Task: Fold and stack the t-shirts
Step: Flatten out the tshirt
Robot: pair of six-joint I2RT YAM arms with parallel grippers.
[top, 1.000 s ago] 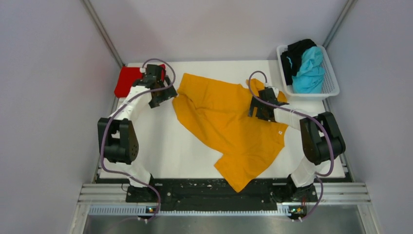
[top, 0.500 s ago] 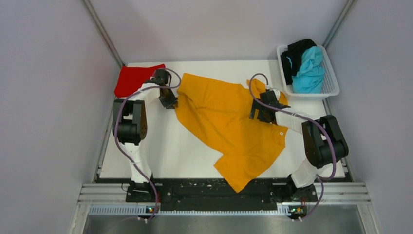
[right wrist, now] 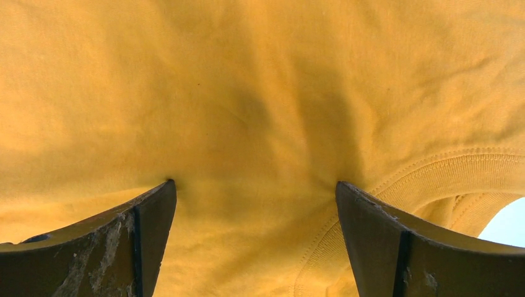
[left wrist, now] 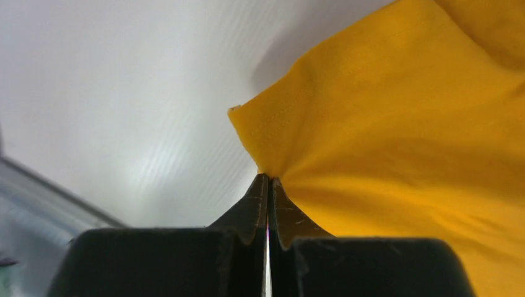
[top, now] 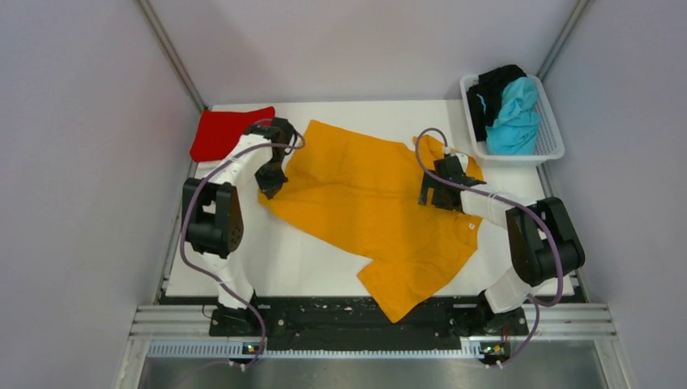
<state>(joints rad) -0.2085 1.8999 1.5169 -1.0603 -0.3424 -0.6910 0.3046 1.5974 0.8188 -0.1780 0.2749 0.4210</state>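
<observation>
Orange-yellow t-shirt looks soft and limp, best pinched at edges: left pincer clamped on its frame-left edge, right pincer wide open, holding nothing, beside the collar

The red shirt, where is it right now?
In the overhead view the red t-shirt lies at the table's far left corner, just left of the left arm and the orange-yellow t-shirt.

Soft matt knit cloth with a ribbed collar on the orange-yellow t-shirt, smooth matt white table, white plastic mesh basket, scuffed matt black right gripper, brushed metal rail.
</observation>
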